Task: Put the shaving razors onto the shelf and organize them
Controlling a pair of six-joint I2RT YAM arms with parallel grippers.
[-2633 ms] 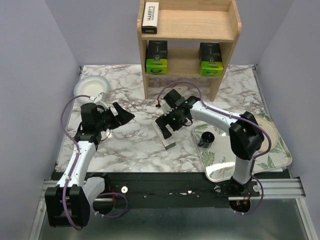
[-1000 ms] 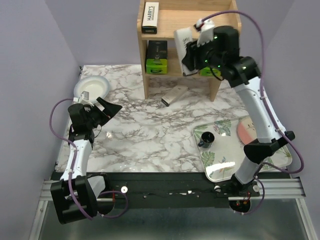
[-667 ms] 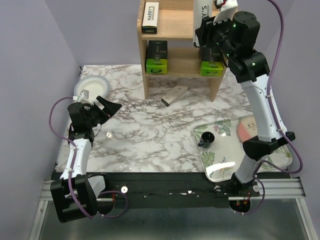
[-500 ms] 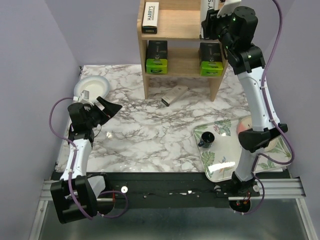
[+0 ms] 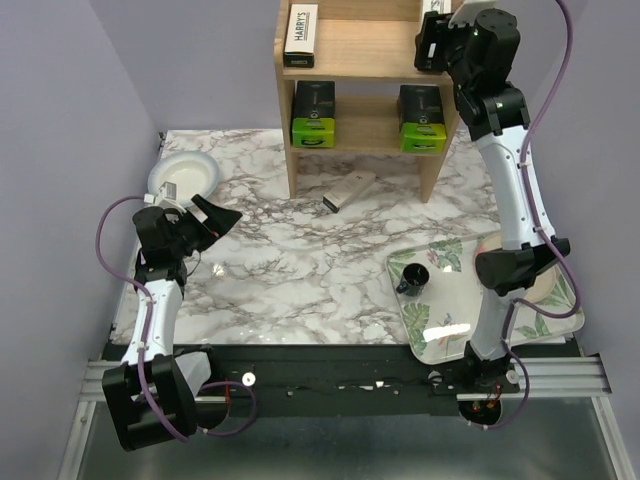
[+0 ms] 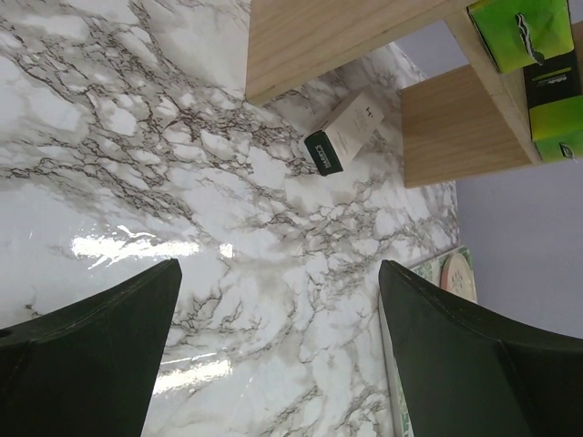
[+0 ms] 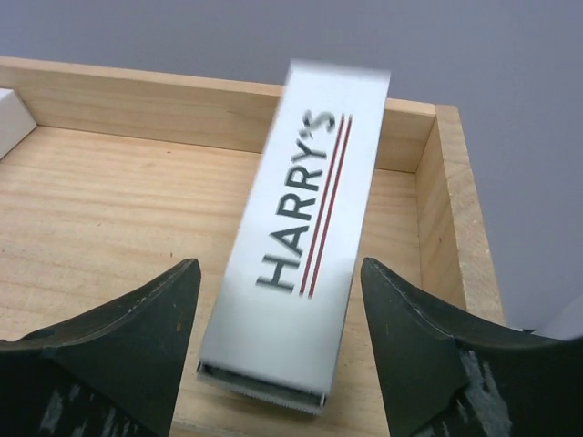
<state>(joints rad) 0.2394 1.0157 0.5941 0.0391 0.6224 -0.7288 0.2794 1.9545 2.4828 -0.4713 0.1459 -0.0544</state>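
Observation:
The wooden shelf [image 5: 375,50] stands at the back of the table. One white HARRY'S box [image 5: 300,35] lies on the left of its top tier, and two black packs with green ends [image 5: 313,114] [image 5: 421,118] sit on the lower tier. My right gripper [image 5: 432,25] is at the top tier's right end. In the right wrist view it [image 7: 279,269] is open, and a HARRY'S box [image 7: 301,237] stands tilted between its fingers with a gap on each side. Another slim box [image 5: 349,190] lies on the marble under the shelf. My left gripper [image 6: 278,266] hangs open and holds nothing.
A white bowl [image 5: 183,177] sits at the left back of the table, close to the left arm. A leaf-patterned tray [image 5: 450,330] at the front right holds a black cup [image 5: 412,277]. The shelf's right side panel [image 7: 455,228] stands just beside the right finger.
The right arm lifted a HARRY'S box from in front of the shelf to the right end of the top tier, then opened its jaws off it. The left arm drew back a little to the left.

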